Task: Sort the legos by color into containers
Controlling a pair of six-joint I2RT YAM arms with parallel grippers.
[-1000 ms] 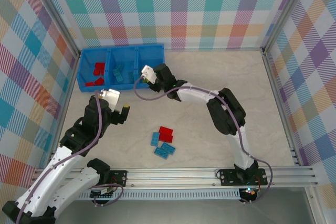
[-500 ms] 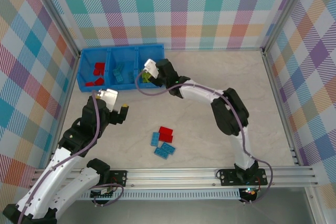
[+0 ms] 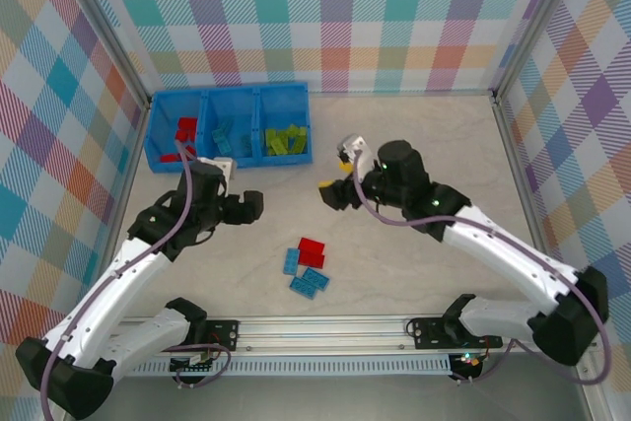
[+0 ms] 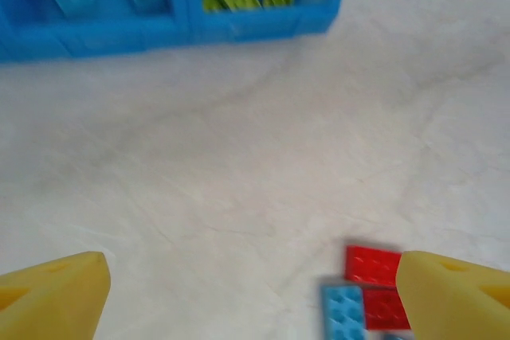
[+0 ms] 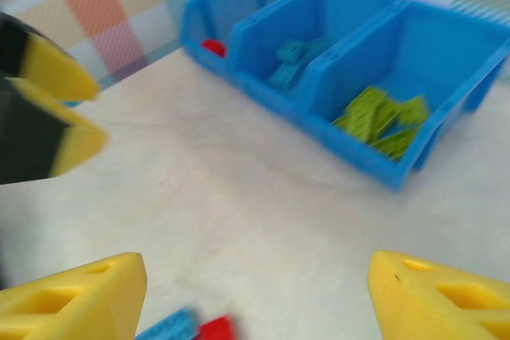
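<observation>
The containers (image 3: 227, 105) stand at the back left as one blue tray: red legos (image 3: 184, 130) in its left bin, light blue legos (image 3: 225, 136) in the middle, green legos (image 3: 287, 138) on the right. Loose on the table lie two red bricks (image 3: 312, 249) and two blue bricks (image 3: 291, 261) (image 3: 310, 283). My left gripper (image 3: 245, 206) hovers open left of them, nothing between its fingers (image 4: 52, 292); the two red bricks (image 4: 373, 265) and a blue brick (image 4: 344, 313) lie by its right finger. My right gripper (image 3: 335, 173) is open and empty above bare table, facing the containers (image 5: 335, 61).
Checked walls and a metal frame close in the table on three sides. The rail with both arm bases (image 3: 325, 332) runs along the near edge. The left gripper (image 5: 48, 109) shows at the left of the right wrist view.
My right gripper has drawn back from the right bin to mid-table and opened; the green brick it carried is gone from it. My left gripper has shifted right toward the loose bricks.
</observation>
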